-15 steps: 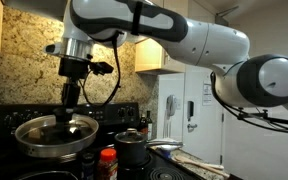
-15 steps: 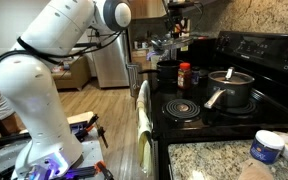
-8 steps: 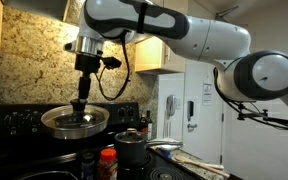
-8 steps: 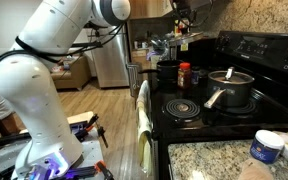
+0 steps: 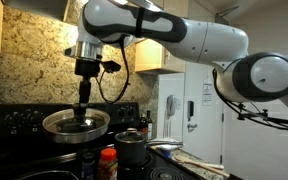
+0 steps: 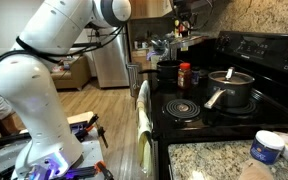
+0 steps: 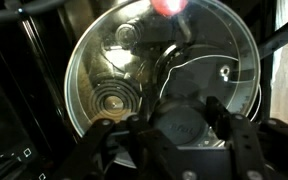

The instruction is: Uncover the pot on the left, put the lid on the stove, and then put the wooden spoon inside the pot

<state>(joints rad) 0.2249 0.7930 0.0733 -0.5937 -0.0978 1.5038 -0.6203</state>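
My gripper point(image 5: 83, 103) is shut on the knob of the round shiny lid point(image 5: 76, 122) and holds it level in the air above the black stove point(image 5: 14, 120). In the wrist view the dark knob sits between my two fingers point(image 7: 234, 130), with the lid point(image 7: 134, 60) spread out beyond them. In the opposite exterior view the gripper point(image 6: 181, 22) hangs high over the far end of the stove point(image 6: 246, 45). I cannot make out the pot under the lid. The wooden spoon shows on the counter at the lower right of the first exterior view.
A dark grey pot with a knobbed lid point(image 6: 231, 88) point(image 5: 131, 148) stands on a burner. A red-capped bottle point(image 6: 184, 75) point(image 5: 108, 160) stands beside it. A bare coil burner point(image 6: 181, 107) lies near the stove's front edge. A white tub point(image 6: 268, 146) sits on the granite counter.
The lid has risen and shifted right with my gripper since one second ago. Over the last half second it has hardly moved.
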